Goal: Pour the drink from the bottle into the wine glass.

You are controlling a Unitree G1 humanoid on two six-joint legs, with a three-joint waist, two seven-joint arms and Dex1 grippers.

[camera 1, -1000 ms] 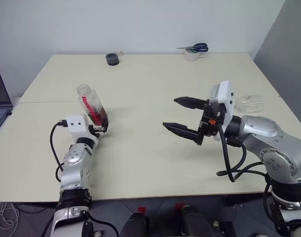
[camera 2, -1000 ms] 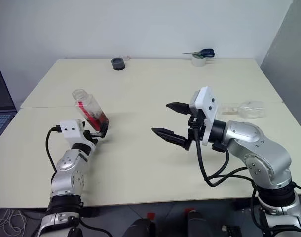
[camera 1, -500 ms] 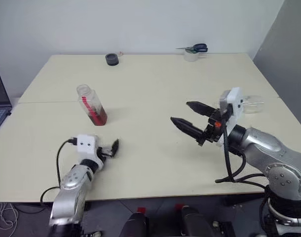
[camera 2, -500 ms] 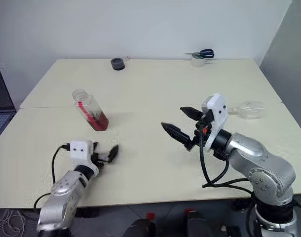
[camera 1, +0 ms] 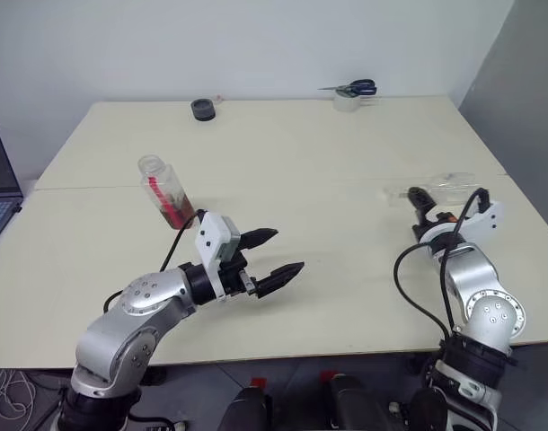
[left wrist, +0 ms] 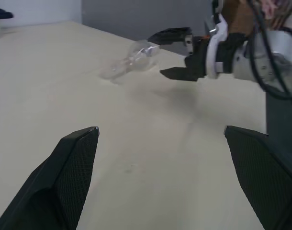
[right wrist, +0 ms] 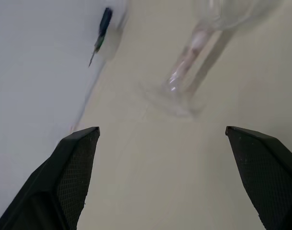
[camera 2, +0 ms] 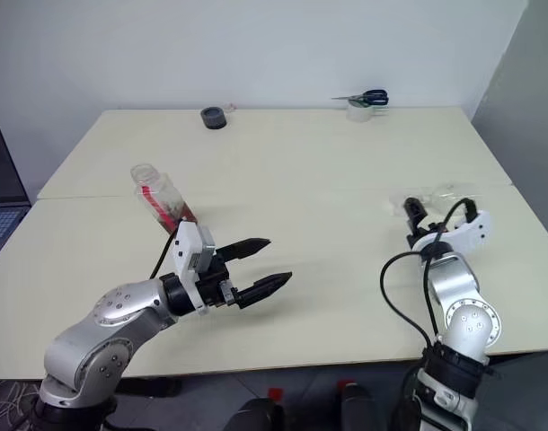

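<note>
A dark laptop (camera 1: 0, 193) sits at the far left edge of the pale cream desk (camera 1: 283, 144). Next, on the left part of the desk, stands the small clear plastic bottle (camera 1: 166, 190) with a red label strip. It leans a little and its top looks open. The reddish-brown drink (camera 1: 179, 214) sits low inside it. Nothing holds the bottle.

Just to the right of the bottle and nearer, the left gripper (camera 1: 278, 254) points toward the right. Its two black fingers (camera 1: 258, 238) are spread wide apart and hold nothing.

At the far edge of the desk are a dark round roll of tape (camera 1: 203, 109), then a pale roll of tape (camera 1: 348, 100) with blue-handled scissors (camera 1: 355, 88) on top.

On the right side, the clear stemmed wine glass (camera 1: 446, 184) lies on its side on the desk. The right gripper (left wrist: 174, 53) is just beside it, on the near side. Its fingers are wide open and hold nothing.
</note>
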